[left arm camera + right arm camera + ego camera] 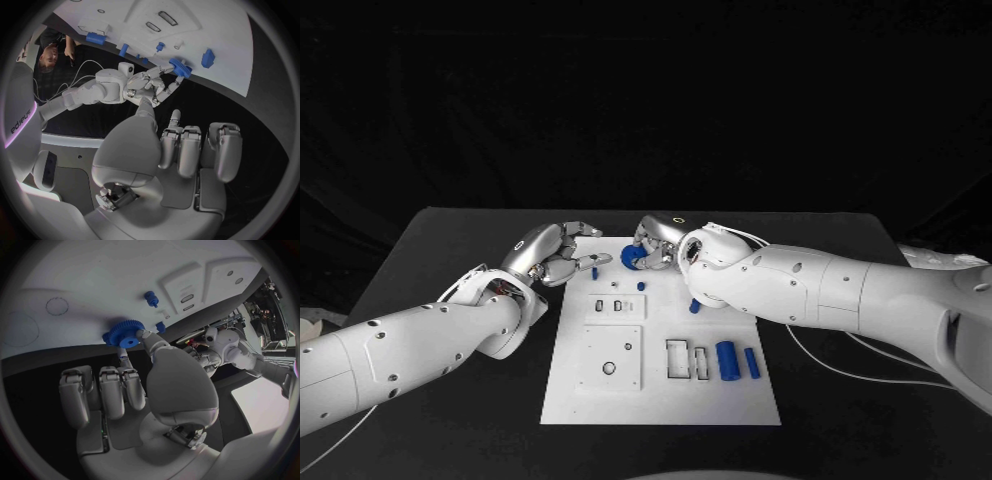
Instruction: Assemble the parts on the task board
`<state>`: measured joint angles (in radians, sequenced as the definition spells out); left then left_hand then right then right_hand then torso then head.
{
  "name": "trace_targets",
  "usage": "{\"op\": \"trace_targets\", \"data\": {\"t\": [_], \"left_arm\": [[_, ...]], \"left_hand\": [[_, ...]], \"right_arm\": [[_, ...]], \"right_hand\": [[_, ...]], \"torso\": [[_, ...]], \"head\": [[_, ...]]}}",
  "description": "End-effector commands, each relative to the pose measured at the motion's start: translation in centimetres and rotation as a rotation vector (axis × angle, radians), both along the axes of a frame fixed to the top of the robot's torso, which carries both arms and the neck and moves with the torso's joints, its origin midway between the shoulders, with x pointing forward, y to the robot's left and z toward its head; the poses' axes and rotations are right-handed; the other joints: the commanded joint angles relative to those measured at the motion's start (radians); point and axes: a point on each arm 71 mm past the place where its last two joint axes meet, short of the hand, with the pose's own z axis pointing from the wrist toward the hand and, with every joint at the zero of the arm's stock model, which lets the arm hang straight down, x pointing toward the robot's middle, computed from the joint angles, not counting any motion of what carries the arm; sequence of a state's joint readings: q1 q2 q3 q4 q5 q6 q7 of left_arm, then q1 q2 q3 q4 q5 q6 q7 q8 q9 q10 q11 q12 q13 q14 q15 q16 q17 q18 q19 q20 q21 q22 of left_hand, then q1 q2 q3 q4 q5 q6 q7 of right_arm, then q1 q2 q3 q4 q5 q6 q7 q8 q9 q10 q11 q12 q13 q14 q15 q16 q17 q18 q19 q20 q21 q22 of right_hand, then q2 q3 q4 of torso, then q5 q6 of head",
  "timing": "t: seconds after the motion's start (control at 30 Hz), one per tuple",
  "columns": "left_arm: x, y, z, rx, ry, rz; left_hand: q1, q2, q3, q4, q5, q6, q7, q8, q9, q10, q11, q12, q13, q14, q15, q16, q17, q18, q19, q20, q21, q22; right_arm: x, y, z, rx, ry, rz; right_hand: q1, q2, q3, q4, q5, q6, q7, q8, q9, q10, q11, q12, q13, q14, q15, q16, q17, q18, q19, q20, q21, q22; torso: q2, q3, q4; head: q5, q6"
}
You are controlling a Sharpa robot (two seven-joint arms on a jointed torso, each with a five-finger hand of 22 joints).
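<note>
Here a blue gear [123, 333] is pinched by the fingers [152, 341] of the right hand [661, 245] at the far end of the task board [718, 400]; in the right wrist view its toothed disc is seen at a slant against the board. Two blue cylinders [727, 359] are laid near the board's right edge, long axes running near to far. The left hand [548, 256] is held at the board's far left corner above the black surface [459, 250], fingers curled inward, nothing held.
</note>
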<state>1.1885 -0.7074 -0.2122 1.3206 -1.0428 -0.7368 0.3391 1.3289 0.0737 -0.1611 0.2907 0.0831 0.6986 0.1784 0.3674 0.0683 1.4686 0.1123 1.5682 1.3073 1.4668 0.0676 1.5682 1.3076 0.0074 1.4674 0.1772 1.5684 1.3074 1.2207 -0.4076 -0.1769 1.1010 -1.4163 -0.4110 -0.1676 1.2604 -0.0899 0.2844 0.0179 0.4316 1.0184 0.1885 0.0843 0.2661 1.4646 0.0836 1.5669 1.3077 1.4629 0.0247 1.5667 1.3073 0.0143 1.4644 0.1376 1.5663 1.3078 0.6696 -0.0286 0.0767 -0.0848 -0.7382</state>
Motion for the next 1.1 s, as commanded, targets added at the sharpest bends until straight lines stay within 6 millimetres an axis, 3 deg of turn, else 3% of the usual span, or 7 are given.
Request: {"op": "trace_targets", "data": {"t": [0.03, 0.13, 0.3, 0.73, 0.9, 1.1], "left_arm": [[-0.06, -0.20, 0.12, 0.003, -0.012, -0.013], [-0.07, -0.19, 0.12, 0.004, -0.013, -0.013], [-0.09, -0.14, 0.13, 0.005, -0.014, -0.013], [-0.13, -0.14, 0.15, 0.005, -0.014, -0.013], [-0.14, -0.06, 0.15, 0.005, -0.014, -0.011], [-0.13, -0.09, 0.15, 0.005, -0.013, -0.012]], "left_hand": [[-0.003, 0.009, -0.006, 0.001, 0.007, 0.005, -0.002, -0.004, 0.000, 0.102, -0.001, 0.003, 0.263, 0.104, -0.001, 0.003, 0.263, -0.007, 0.103, 0.005, 0.002, 0.263], [-0.003, 0.009, -0.006, 0.001, 0.007, 0.005, -0.002, -0.004, 0.000, 0.102, -0.001, 0.003, 0.263, 0.104, -0.001, 0.003, 0.263, -0.007, 0.103, 0.005, 0.002, 0.263], [-0.002, 0.010, -0.007, 0.000, 0.007, 0.006, -0.002, -0.006, 0.000, 0.102, -0.001, 0.003, 0.263, 0.104, -0.001, 0.003, 0.263, -0.007, 0.103, 0.005, 0.002, 0.263], [-0.002, 0.010, -0.007, 0.000, 0.007, 0.006, -0.002, -0.006, 0.000, 0.102, -0.001, 0.003, 0.263, 0.104, -0.001, 0.003, 0.263, -0.007, 0.103, 0.005, 0.002, 0.263], [-0.002, 0.010, -0.007, 0.000, 0.007, 0.006, -0.002, -0.006, 0.000, 0.102, -0.001, 0.003, 0.263, 0.104, -0.001, 0.003, 0.263, -0.007, 0.103, 0.005, 0.002, 0.263], [-0.002, 0.010, -0.008, 0.000, 0.007, 0.007, -0.002, -0.008, 0.000, 0.102, -0.001, 0.003, 0.263, 0.104, -0.001, 0.003, 0.263, -0.007, 0.103, 0.005, 0.002, 0.263]], "right_arm": [[0.01, 0.19, -0.33, -0.035, 0.012, 0.016], [0.08, 0.25, -0.48, -0.041, 0.017, 0.014], [0.16, 0.41, -0.83, -0.051, 0.028, 0.010], [0.19, 0.48, -1.01, -0.093, 0.009, 0.009], [0.24, 0.47, -1.12, -0.097, 0.022, -0.003], [0.24, 0.37, -1.20, -0.099, 0.031, -0.008]], "right_hand": [[-0.003, 0.008, 0.005, -0.002, -0.005, 0.044, -0.043, -0.003, 0.009, 0.106, 0.001, 0.004, 0.263, 0.108, -0.005, 0.004, 0.263, -0.014, 0.106, -0.008, 0.004, 0.263], [-0.004, 0.008, 0.005, -0.002, -0.006, 0.043, -0.043, -0.003, 0.009, 0.106, 0.001, 0.004, 0.263, 0.108, -0.005, 0.004, 0.263, -0.014, 0.106, -0.008, 0.004, 0.263], [-0.004, 0.008, 0.005, -0.002, -0.008, 0.042, -0.043, -0.005, 0.008, 0.106, 0.001, 0.004, 0.263, 0.108, -0.004, 0.004, 0.263, -0.014, 0.106, -0.008, 0.004, 0.263], [-0.010, 0.009, 0.008, -0.004, -0.035, 0.015, -0.038, -0.022, -0.001, 0.106, 0.006, 0.004, 0.263, 0.108, -0.001, 0.004, 0.263, -0.014, 0.106, -0.005, 0.004, 0.263], [-0.019, 0.005, 0.010, -0.005, -0.049, -0.047, -0.031, -0.024, -0.022, 0.106, 0.012, 0.004, 0.263, 0.108, 0.003, 0.004, 0.263, -0.014, 0.106, -0.001, 0.004, 0.263], [-0.030, 0.002, 0.001, -0.004, -0.106, -0.150, -0.037, -0.024, -0.054, 0.106, 0.008, 0.004, 0.263, 0.108, 0.003, 0.004, 0.263, -0.014, 0.106, 0.001, 0.004, 0.263]], "torso": [[-0.001, 0.0005, -0.0002], [0.000, 0.0002, 0.0018], [0.000, 0.0009, -0.0013], [0.000, 0.0001, -0.0015], [0.000, 0.0003, -0.0016], [0.001, 0.0006, -0.0009]], "head": [[0.002, -0.001], [0.001, -0.001], [0.005, 0.001], [0.004, -0.003], [0.006, -0.003], [0.006, -0.004]]}}
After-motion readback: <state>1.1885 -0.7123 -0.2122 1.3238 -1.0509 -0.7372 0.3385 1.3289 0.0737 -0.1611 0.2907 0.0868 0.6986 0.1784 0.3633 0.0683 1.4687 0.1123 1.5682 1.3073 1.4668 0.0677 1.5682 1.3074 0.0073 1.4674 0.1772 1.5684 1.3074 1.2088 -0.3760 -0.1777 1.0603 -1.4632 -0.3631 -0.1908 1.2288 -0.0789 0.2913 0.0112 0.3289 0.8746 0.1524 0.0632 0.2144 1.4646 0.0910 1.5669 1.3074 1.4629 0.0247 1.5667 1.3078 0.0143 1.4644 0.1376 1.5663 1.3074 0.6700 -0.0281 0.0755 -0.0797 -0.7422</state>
